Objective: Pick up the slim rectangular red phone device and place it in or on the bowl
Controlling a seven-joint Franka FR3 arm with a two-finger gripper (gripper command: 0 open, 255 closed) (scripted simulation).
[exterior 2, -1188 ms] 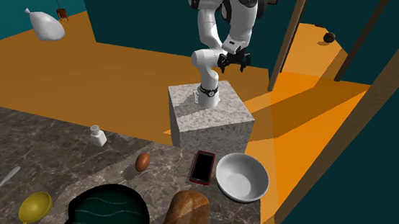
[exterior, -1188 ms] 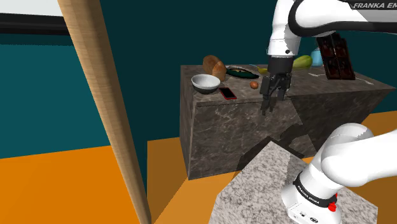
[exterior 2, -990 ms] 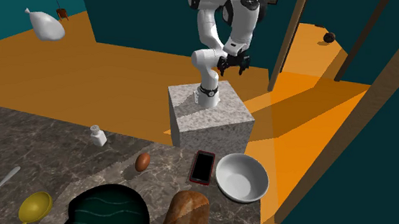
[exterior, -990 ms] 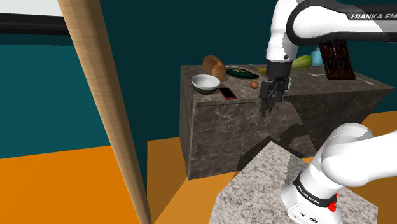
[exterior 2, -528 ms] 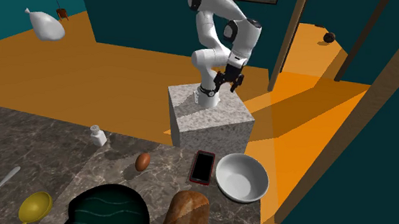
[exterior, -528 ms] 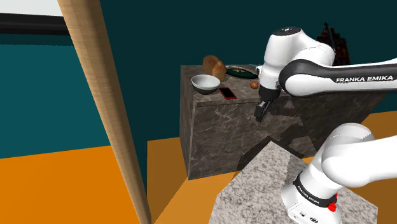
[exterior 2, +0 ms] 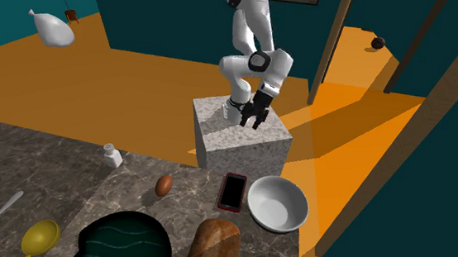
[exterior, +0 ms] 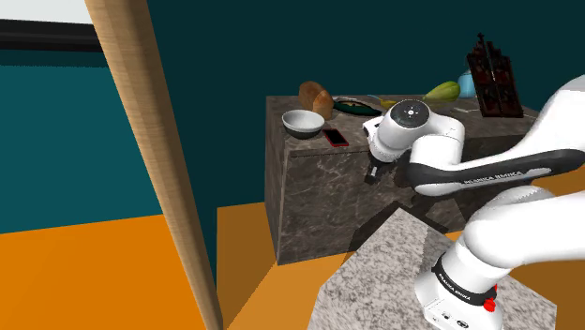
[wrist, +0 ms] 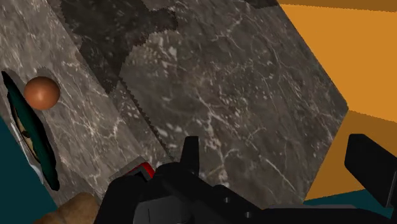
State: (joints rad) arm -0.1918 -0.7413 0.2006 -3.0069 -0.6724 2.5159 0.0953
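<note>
Nothing is done yet: the red phone lies flat on the counter, just beside the white bowl, while the gripper, fingers spread wide and empty, hangs well apart from that bowl, so grasp and placing remain.

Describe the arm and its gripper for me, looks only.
The arm is glossy white with rounded, tube-like links and dark bands at the joints; one dark band carries white FRANKA EMIKA lettering. A round black cap closes one joint, and a small red mark sits near the base. The gripper is all black, with two flat fingers.
</note>
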